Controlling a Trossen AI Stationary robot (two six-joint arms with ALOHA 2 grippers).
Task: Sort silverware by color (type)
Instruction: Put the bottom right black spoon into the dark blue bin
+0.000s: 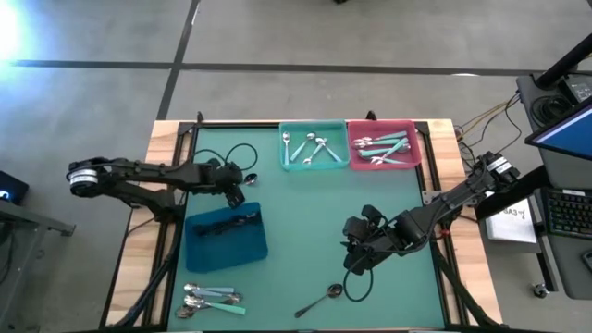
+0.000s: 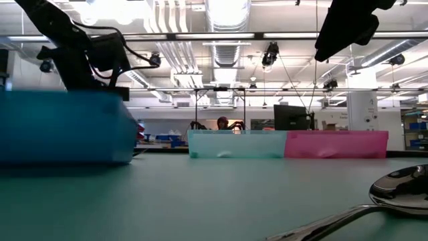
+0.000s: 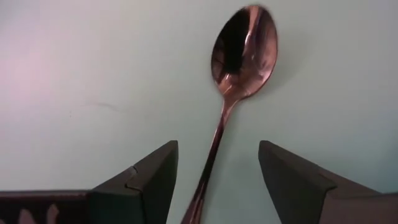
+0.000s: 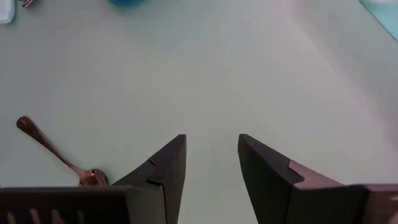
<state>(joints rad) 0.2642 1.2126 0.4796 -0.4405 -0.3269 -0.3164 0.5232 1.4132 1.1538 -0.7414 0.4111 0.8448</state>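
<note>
Left gripper (image 3: pixel 217 180) hangs over the tabletop (image 1: pixel 305 213) just beyond the blue bin (image 1: pixel 225 233), jaws spread wide and holding nothing; a dark spoon (image 3: pixel 239 68) lies flat between them, handle running in toward the gripper. Right gripper (image 4: pixel 211 168) waits over bare mat toward the near right, jaws parted and empty, a second dark spoon (image 1: pixel 319 299) lying near it.

Risks, judged from this pose:
- The spoon under the left gripper sits off-centre, handle closer to one finger; closing could push it sideways or pinch only the edge, so it twists out on the lift
- The thin handle lies flat on the mat, so fingertips may skid over it if the descent stops short

Surroundings: teal bin (image 1: pixel 314 146) holds mint-handled spoons, pink bin (image 1: pixel 384 143) holds mint-handled ones too, blue bin holds dark pieces. An unsorted pile (image 1: pixel 211 298) of spoons remains at the near left corner. A black cable loop (image 1: pixel 242 153) trails beside the left arm; I judge it could snag on a swing toward the blue bin
</note>
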